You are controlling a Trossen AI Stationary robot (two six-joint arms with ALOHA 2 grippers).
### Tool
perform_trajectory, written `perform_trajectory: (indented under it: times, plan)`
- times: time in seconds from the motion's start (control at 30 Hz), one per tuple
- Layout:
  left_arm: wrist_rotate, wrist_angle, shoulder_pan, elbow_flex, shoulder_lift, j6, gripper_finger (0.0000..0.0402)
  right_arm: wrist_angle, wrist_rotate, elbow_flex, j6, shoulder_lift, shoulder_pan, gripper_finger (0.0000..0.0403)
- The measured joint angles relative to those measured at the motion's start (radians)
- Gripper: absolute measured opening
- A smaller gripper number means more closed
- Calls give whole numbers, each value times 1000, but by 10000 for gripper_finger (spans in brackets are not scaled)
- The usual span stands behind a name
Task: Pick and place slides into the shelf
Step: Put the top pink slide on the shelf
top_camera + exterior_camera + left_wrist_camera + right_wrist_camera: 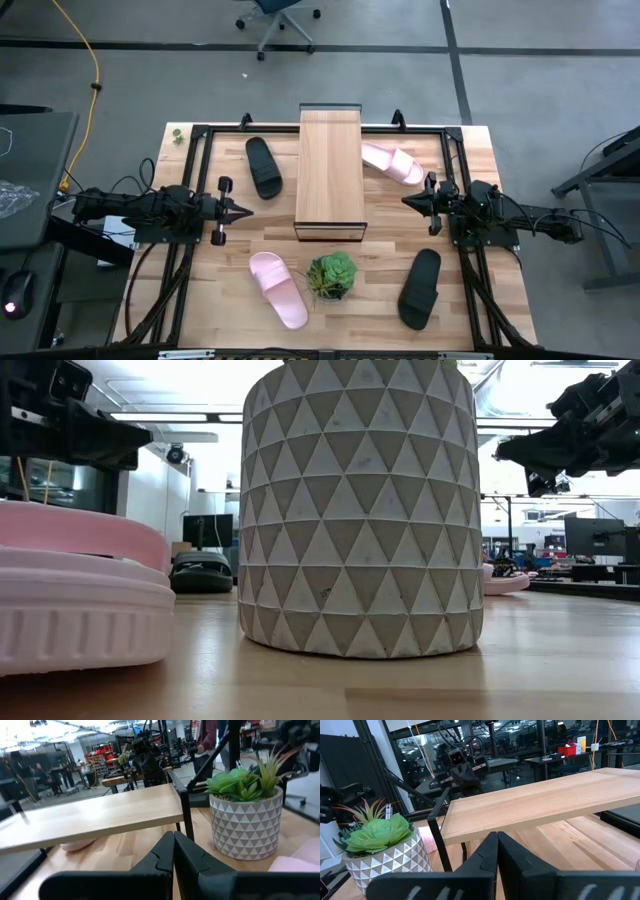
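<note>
Fingers (pixel 243 211) closed; pink (pixel 277 288) and black slides (pixel 264 167) flank shelf (pixel 331 171).

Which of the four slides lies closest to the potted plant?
The pale pink slide just left of the potted plant, near the table's front edge; the other three slides lie farther off.

— How's the light from overhead?

— Even and soft. The table (pixel 250 320) is lit flatly, and the shelf (pixel 330 165) throws only a thin shadow along its near edge.

— And at table height?

— Strong backlight. The ceiling behind the pot (pixel 360 510) is blown out white, so the arms overhead read as dark silhouettes. The pink slide (pixel 75 595) at the edge is close and soft.

— The wrist cameras?

— On the left one, the pincer (pixel 173 852) is blurred and the room behind is hazy, with glare from ceiling lamps. The right one is darker, with reflections in the glass behind.
</note>
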Motion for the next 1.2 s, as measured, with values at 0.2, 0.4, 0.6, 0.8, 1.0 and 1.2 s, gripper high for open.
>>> perform_trajectory:
  times: [0.2,0.4,0.6,0.8,1.0,1.2]
  plan:
    - [0,0,0,0,0,-86,1,0,0,0,0,0,0,0]
    - [0,0,0,0,0,-125,1,0,0,0,0,0,0,0]
    - [-9,0,0,0,0,-124,1,9,0,0,64,0,0,0]
    - [-9,0,0,0,0,-123,1,107,4,0,425,0,0,0]
    - [-10,0,0,0,0,-123,1,158,103,0,761,0,0,0]
    - [-20,1,0,0,0,-121,1,151,227,0,917,0,0,0]
